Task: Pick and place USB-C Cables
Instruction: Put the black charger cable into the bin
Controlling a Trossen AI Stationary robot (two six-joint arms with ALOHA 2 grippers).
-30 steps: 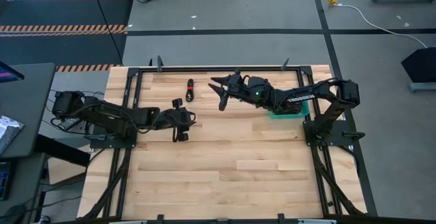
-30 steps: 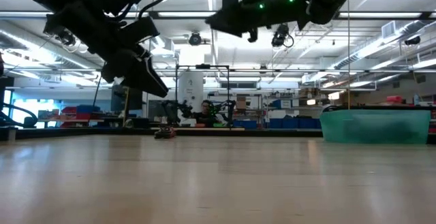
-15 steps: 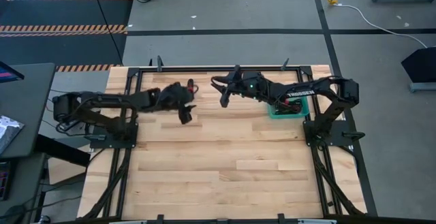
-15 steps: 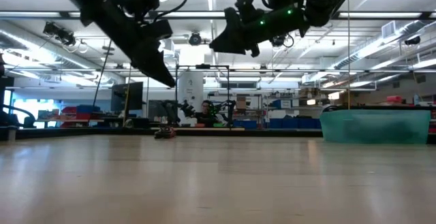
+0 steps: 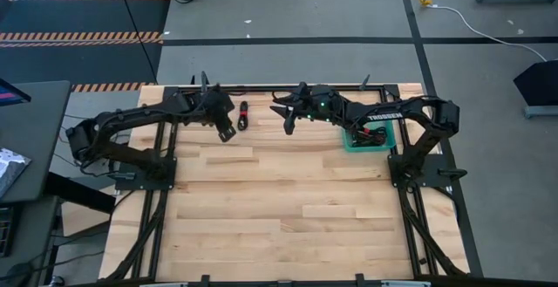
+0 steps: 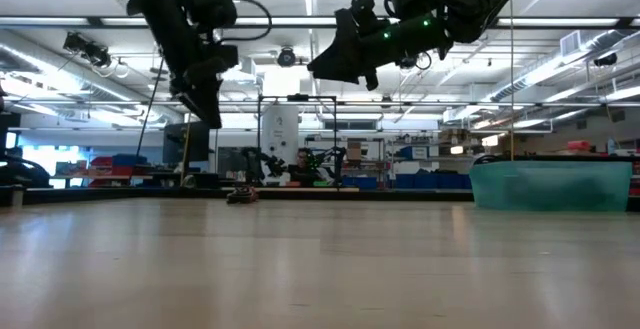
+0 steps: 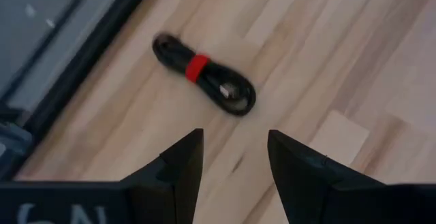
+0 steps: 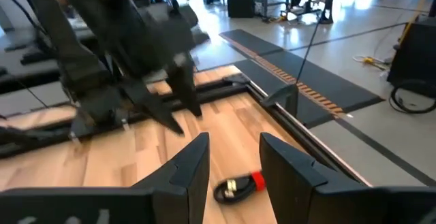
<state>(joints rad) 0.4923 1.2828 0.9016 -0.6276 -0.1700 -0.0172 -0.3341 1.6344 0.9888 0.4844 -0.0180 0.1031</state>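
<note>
One USB-C cable [image 5: 243,114], a black coil with a red tie [image 7: 197,67], lies flat on the wooden table near its far edge. My left gripper [image 5: 225,131] hangs open above the table just left of the cable, pointing steeply down, with nothing between its fingers. In the left wrist view the cable [image 7: 204,74] lies beyond the fingertips. My right gripper [image 5: 282,117] hovers open to the cable's right, pointing almost level toward the left. The cable [image 8: 238,186] shows between its fingers, farther off. In the low view both grippers [image 6: 205,109] [image 6: 325,67] hang well above the cable [image 6: 241,196].
A green bin [image 5: 357,144] stands on the table's right side under the right arm, with something dark and red in it; it shows as a teal tub [image 6: 550,184] in the low view. A black frame rail [image 5: 261,87] runs along the far edge. Bare wood stretches toward the near edge.
My left gripper has swung from the table's middle left toward the far edge and risen, ending beside the cable; it has turned and now points more steeply down. My right gripper has come down a little. The cable has not moved.
</note>
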